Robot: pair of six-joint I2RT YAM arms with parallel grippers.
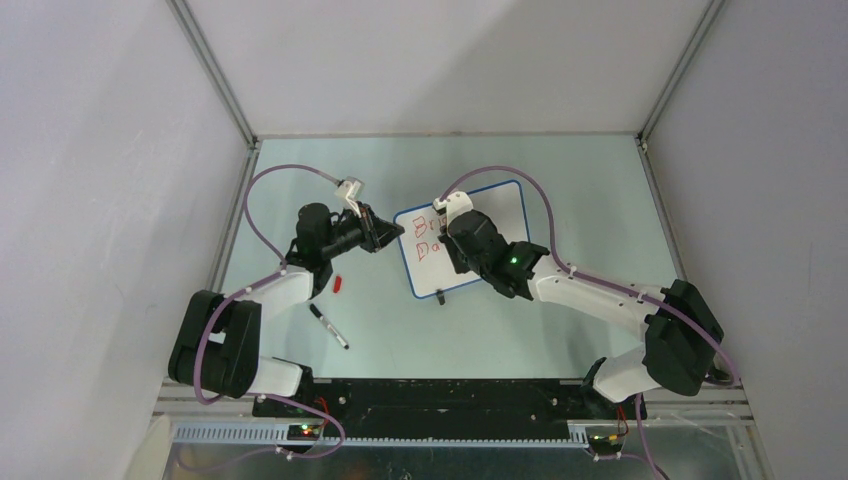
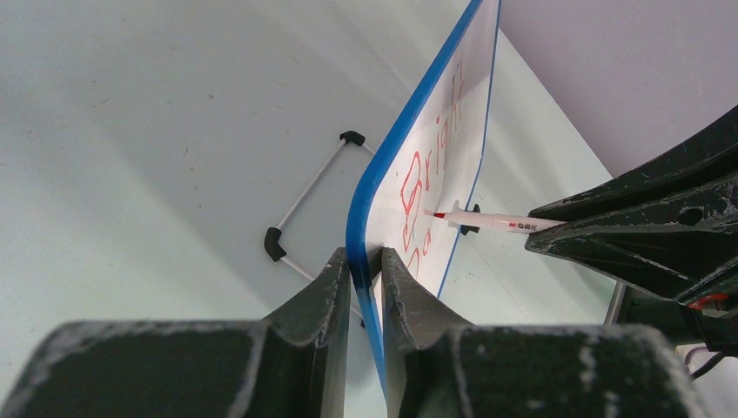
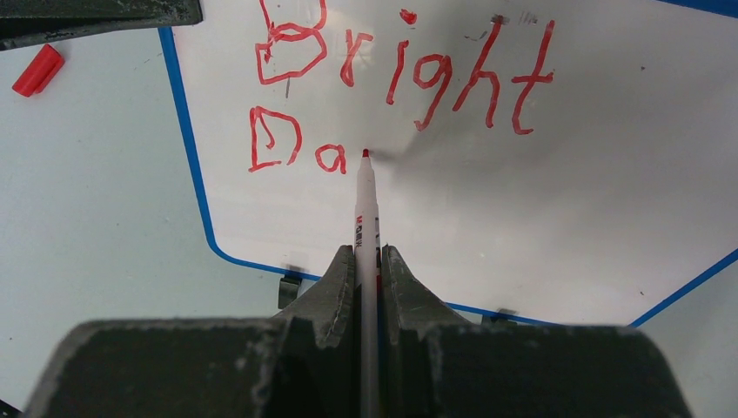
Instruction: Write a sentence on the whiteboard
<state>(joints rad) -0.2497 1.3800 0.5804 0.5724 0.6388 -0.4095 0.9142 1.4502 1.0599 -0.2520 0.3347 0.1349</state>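
From above, the right arm [image 1: 600, 290] hides most of the sentence [image 3: 400, 87]; up close, "Bright" and "Da" read in red. The glossy, blue-rimmed whiteboard [image 3: 566, 218] sits on a stand, its left rim pinched by the left claw [image 2: 364, 259]. The right claw [image 3: 367, 254] grips a white marker [image 3: 366, 200], tip seemingly touching beside "Da".

The whiteboard [image 3: 566, 226] face is smooth, faintly glossy, rimmed in blue plastic. The right gripper [image 3: 368, 254] is matt, scuffed black, probably plastic; the marker [image 3: 366, 205] barrel smooth white plastic.
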